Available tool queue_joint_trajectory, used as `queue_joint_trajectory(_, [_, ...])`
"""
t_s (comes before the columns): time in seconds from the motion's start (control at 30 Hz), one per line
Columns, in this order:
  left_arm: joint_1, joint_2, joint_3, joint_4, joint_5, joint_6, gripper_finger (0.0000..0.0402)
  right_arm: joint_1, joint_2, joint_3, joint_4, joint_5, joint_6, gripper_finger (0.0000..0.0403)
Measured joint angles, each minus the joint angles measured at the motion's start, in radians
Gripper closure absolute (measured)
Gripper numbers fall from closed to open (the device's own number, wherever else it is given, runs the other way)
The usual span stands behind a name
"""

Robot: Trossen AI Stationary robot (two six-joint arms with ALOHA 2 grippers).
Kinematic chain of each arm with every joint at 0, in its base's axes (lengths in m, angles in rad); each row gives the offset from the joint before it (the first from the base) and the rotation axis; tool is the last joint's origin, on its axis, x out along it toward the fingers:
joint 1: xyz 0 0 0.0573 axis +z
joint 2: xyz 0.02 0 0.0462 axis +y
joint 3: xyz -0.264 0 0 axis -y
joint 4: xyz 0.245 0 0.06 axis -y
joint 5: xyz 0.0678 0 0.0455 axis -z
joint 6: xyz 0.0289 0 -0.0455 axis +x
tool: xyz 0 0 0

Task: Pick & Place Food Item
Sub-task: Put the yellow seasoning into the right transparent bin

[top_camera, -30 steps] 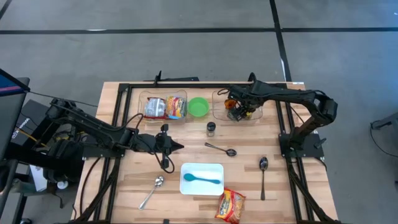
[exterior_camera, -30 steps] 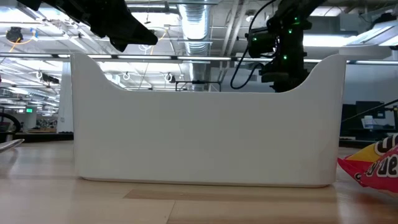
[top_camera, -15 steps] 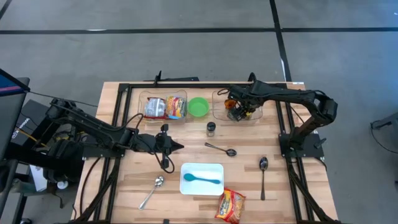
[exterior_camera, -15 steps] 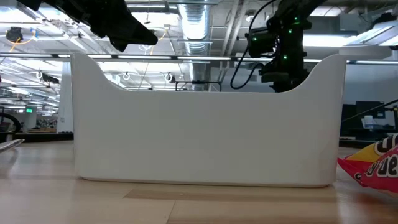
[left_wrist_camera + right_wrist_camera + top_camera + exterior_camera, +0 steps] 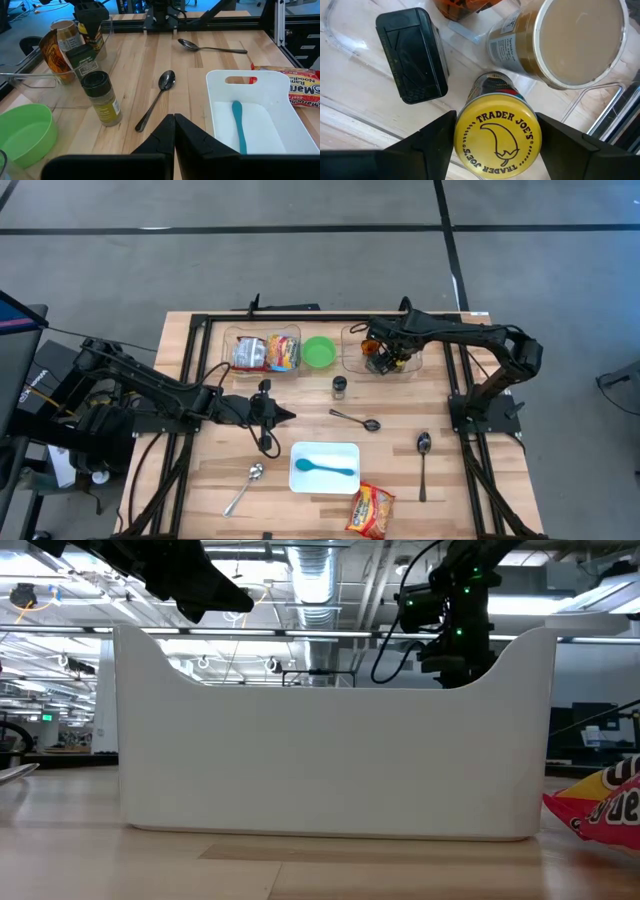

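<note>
a yellow-lidded jar [image 5: 497, 132] printed with "trader joe's" and a chili pepper is seen standing upright in the clear tray [image 5: 352, 352]. within that tray it is placed just beside a larger tan-topped can [image 5: 575, 40], also upright, and near a black rectangular box [image 5: 411, 55]. its lid is framed closely between the two fingers of the right claw [image 5: 496, 145].

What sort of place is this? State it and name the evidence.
Probably a robotics lab in an industrial hall: exposed ceiling ducts, a framed wooden workbench, and staged props such as a white tray and ramen packet.
</note>
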Motion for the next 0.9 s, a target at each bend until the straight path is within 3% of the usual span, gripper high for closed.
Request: queue_joint_trajectory(0.9, [0.0,0.0,0.0,0.0,0.0,0.0,0.0398,0.007,0.0,0.0,0.009,0.0,0.002,0.0152])
